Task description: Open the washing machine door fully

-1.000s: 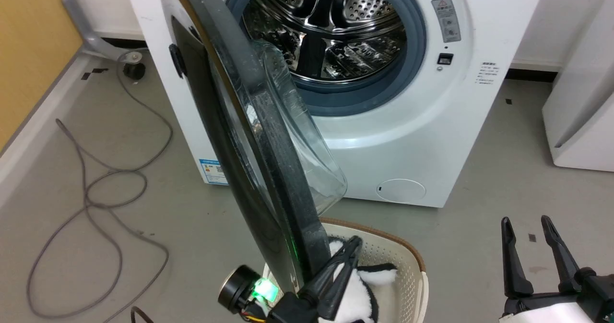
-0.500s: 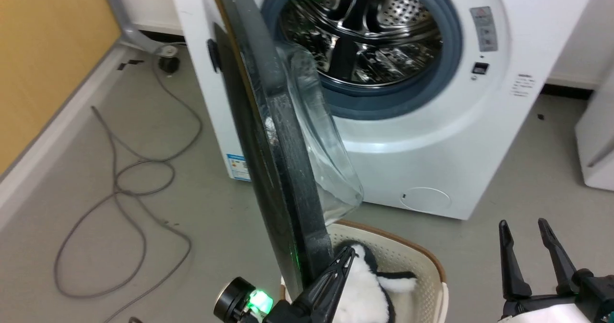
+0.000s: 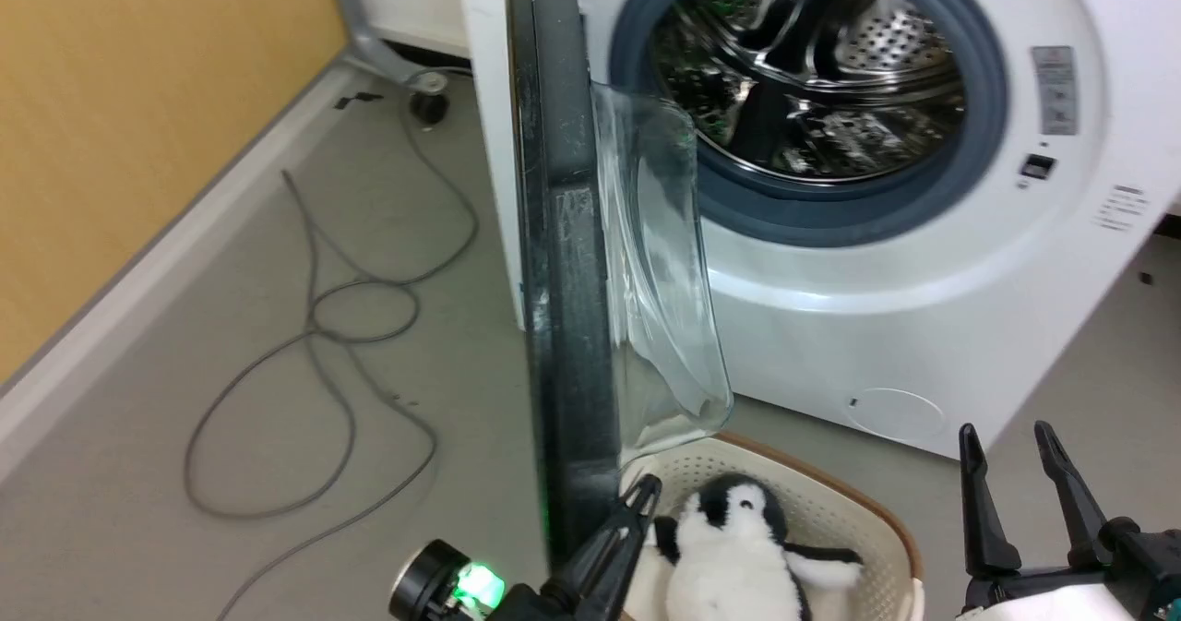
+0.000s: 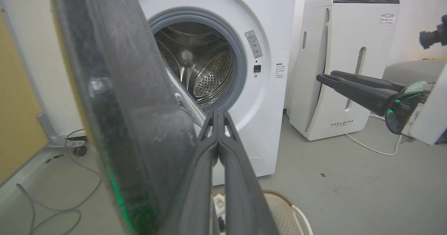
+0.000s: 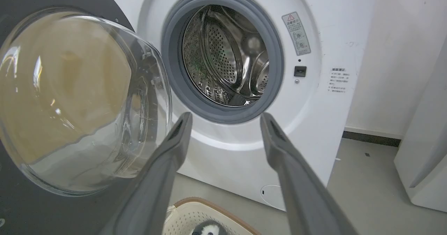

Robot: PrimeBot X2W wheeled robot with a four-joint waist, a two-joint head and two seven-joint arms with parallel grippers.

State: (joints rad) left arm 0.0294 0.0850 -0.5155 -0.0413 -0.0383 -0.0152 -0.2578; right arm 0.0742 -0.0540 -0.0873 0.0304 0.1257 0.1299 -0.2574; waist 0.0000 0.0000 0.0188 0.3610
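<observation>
Left of the white washing machine (image 3: 923, 307), the door (image 3: 565, 326) stands out from the front, nearly edge-on from the head camera. Its clear glass bowl (image 3: 664, 280) bulges towards the steel drum (image 3: 812, 77). The left gripper (image 3: 644, 492) has its fingers pressed together with nothing between them, tips just beside the door's inner face near its lower edge; whether they touch it I cannot tell. The right gripper (image 3: 1006, 432) hangs well apart at the lower right, fingers spread wide, empty. Below the door sits a cream basket (image 3: 830, 501) with a plush penguin (image 3: 747, 556) in it.
</observation>
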